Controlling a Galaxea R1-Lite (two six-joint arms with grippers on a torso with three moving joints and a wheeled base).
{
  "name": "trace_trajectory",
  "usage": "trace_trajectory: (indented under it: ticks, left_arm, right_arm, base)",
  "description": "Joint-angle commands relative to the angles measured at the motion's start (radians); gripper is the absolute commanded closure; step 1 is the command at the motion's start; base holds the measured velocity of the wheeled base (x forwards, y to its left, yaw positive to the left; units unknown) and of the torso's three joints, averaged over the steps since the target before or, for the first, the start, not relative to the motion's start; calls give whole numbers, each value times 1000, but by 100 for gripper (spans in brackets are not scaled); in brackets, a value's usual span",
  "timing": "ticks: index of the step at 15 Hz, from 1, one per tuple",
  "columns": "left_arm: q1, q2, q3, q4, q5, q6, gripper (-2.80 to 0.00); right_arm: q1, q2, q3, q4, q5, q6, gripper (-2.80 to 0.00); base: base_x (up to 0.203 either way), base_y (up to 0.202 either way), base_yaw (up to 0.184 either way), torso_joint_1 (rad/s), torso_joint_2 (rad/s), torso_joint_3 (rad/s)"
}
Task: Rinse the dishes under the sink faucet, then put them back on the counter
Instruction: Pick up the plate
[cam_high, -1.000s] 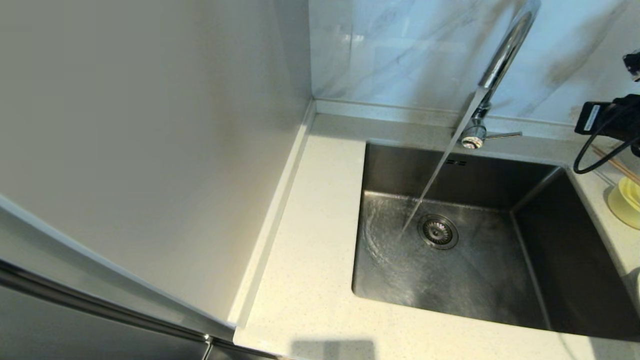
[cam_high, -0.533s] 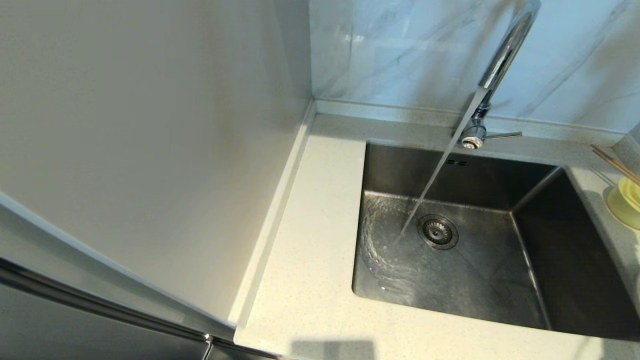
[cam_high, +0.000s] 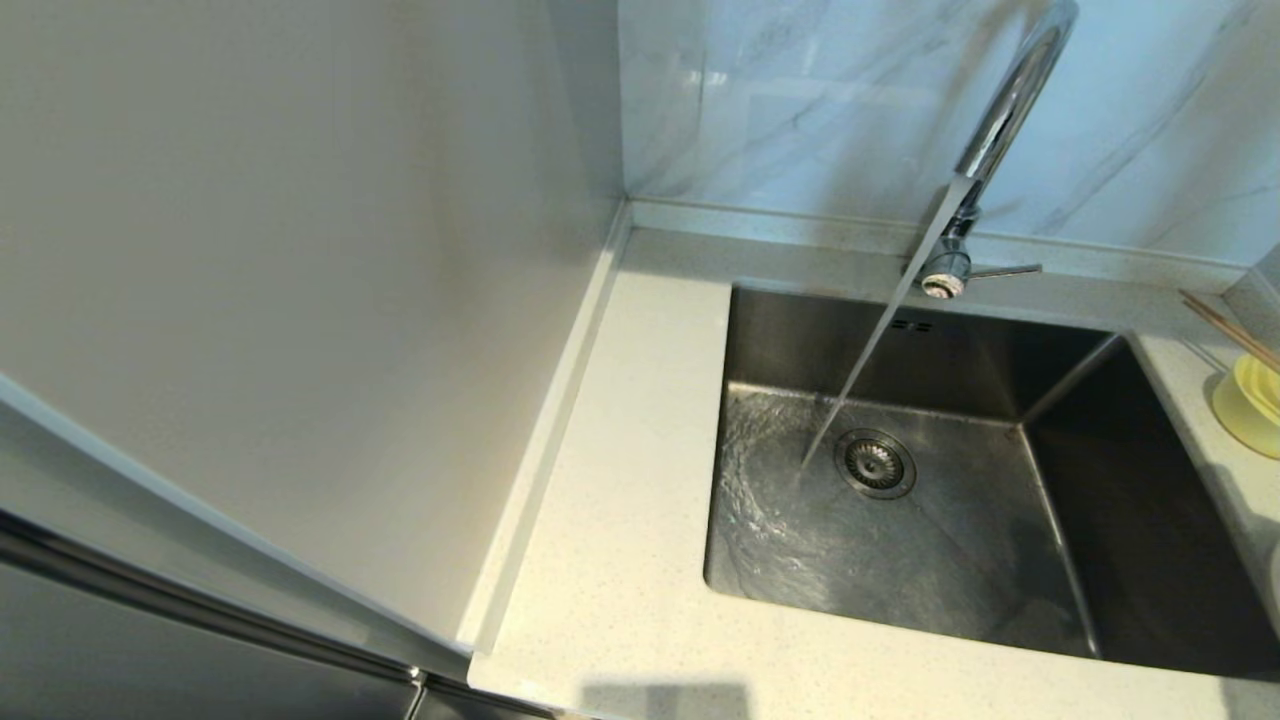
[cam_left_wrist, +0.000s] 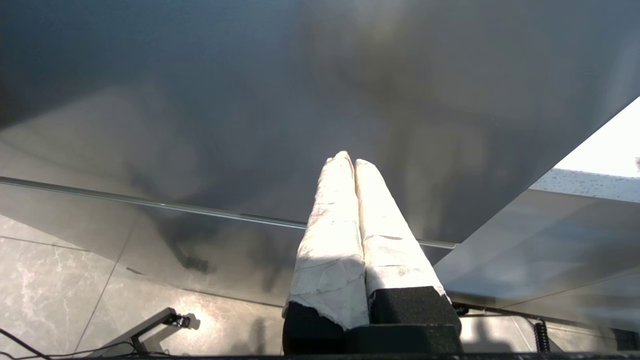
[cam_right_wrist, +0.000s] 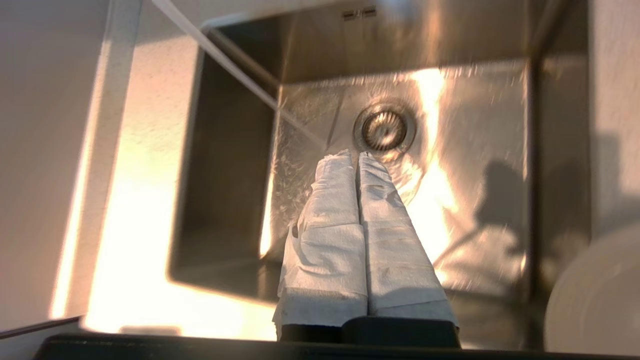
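The chrome faucet (cam_high: 1005, 110) pours a slanted stream of water (cam_high: 870, 345) into the steel sink (cam_high: 900, 540) near the drain strainer (cam_high: 876, 463). At the head view's right edge the pale-yellow bowl (cam_high: 1250, 405) sits on the off-white counter (cam_high: 620, 520), with the light-wood chopsticks (cam_high: 1225, 325) behind it. Part of the cream-white plate (cam_right_wrist: 595, 300) shows in the right wrist view, beside the sink. My right gripper (cam_right_wrist: 354, 156) is shut and empty, held above the sink. My left gripper (cam_left_wrist: 350, 159) is shut and empty, parked left of the counter facing a dark cabinet front. Neither arm shows in the head view.
A plain wall panel (cam_high: 300, 300) rises along the counter's left side. The grey-veined marble wall (cam_high: 800, 100) stands behind the sink. The faucet's thin side lever (cam_high: 1005, 270) points right. Bare counter lies left of and in front of the basin.
The right arm, at the head view's right edge a second ago, has withdrawn out of that view. Water keeps running into the sink.
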Motion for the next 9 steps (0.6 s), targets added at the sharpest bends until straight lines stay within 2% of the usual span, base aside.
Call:
trace_trajectory:
  ticks: [1, 2, 3, 5, 6, 7, 9]
  left_arm:
    - [0, 0, 0, 0, 0, -1, 0]
    - [0, 0, 0, 0, 0, -1, 0]
    - [0, 2, 0, 0, 0, -1, 0]
    - [0, 0, 0, 0, 0, -1, 0]
    - [0, 0, 0, 0, 0, -1, 0]
    - [0, 0, -2, 0, 0, 0, 0]
    - [0, 0, 0, 0, 0, -1, 0]
  right_arm:
    - [-12, 11, -121, 235, 3, 2, 0]
    - [-29, 29, -176, 337, -8, 2, 0]
    - [-43, 43, -194, 370, -54, 1, 0]
    - [-48, 76, -196, 365, -138, 1, 0]
    - [-48, 90, -193, 365, -144, 1, -66]
    - [-48, 105, -189, 365, -146, 2, -280]
    - [-44, 124, -183, 365, -175, -24, -280]
  base:
    - [0, 0, 0, 0, 0, 0]
    - [0, 0, 0, 0, 0, 0]
    - [0, 0, 0, 0, 0, 0]
    - [0, 0, 0, 0, 0, 0]
    - [0, 0, 0, 0, 0, 0]
    - [0, 0, 0, 0, 0, 0]
    - [0, 0, 0, 0, 0, 0]
